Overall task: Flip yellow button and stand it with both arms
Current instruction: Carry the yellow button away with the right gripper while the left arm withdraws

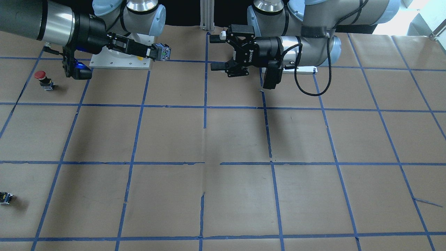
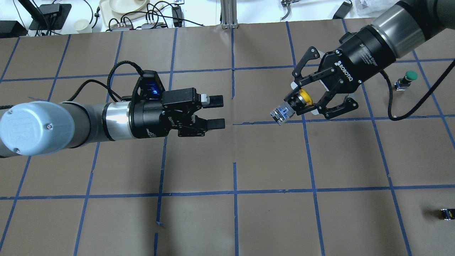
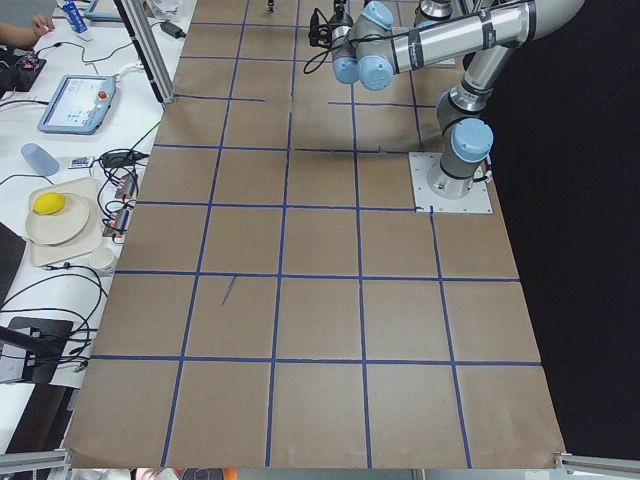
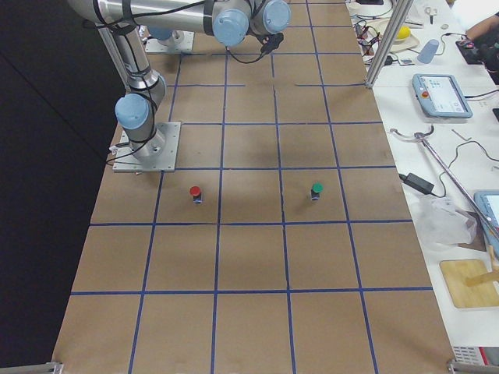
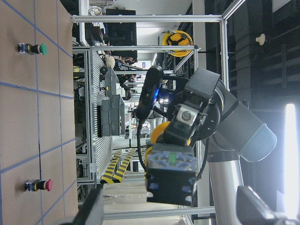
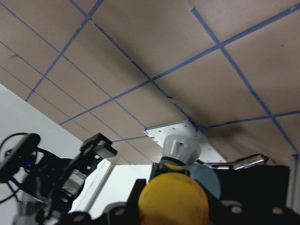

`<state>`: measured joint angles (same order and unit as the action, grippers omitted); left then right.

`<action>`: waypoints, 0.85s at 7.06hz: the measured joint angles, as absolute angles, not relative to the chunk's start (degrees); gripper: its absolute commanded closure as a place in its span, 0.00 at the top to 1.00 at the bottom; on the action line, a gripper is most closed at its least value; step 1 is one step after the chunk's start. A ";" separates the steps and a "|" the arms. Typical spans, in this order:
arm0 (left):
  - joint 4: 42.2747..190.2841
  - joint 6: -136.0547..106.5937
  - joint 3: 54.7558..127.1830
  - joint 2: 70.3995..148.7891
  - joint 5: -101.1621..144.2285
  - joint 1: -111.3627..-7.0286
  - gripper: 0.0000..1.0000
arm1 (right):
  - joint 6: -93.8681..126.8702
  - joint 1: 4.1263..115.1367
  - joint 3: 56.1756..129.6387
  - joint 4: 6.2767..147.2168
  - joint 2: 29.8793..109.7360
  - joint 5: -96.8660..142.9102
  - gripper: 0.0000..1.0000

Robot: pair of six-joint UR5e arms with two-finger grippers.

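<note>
My right gripper (image 2: 298,102) is shut on the yellow button (image 2: 303,97) and holds it in the air above the table, on its side. The yellow cap sits between the fingers and the grey and black body (image 2: 282,112) points toward my left gripper. My left gripper (image 2: 216,112) is open and empty, level with the button and a short gap away from it. In the front view the right gripper (image 1: 152,53) holds the button (image 1: 163,52) and the left gripper (image 1: 216,52) faces it. The left wrist view shows the button body (image 5: 171,173) straight ahead. The right wrist view shows the cap (image 6: 173,200).
A red-capped button (image 1: 41,78) and a green-capped button (image 2: 408,78) stand on the table on my right side. Brown paper with blue tape lines (image 2: 234,192) covers the table.
</note>
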<state>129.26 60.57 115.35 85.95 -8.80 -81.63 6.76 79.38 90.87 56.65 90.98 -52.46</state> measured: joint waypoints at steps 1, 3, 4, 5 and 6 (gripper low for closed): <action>125.24 60.30 115.01 87.82 -17.80 -77.64 1.00 | -1.70 79.24 90.98 57.76 92.05 -59.85 0.28; 110.99 56.38 114.68 91.56 -35.04 -74.09 1.00 | -15.64 78.77 91.36 60.63 93.50 -74.10 0.27; 103.48 53.00 114.58 92.39 -43.06 -73.68 1.00 | -23.81 78.60 91.85 64.17 94.62 -78.95 0.27; 96.45 49.82 114.35 92.22 -51.41 -73.56 1.00 | -31.77 78.49 92.79 68.48 95.71 -81.83 0.27; 91.43 46.87 113.20 91.86 -58.88 -73.73 1.00 | -39.97 78.13 94.18 73.09 96.47 -83.91 0.27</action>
<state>91.43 46.87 113.20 91.86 -58.88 -73.73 -39.97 78.13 94.18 73.09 96.47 -83.91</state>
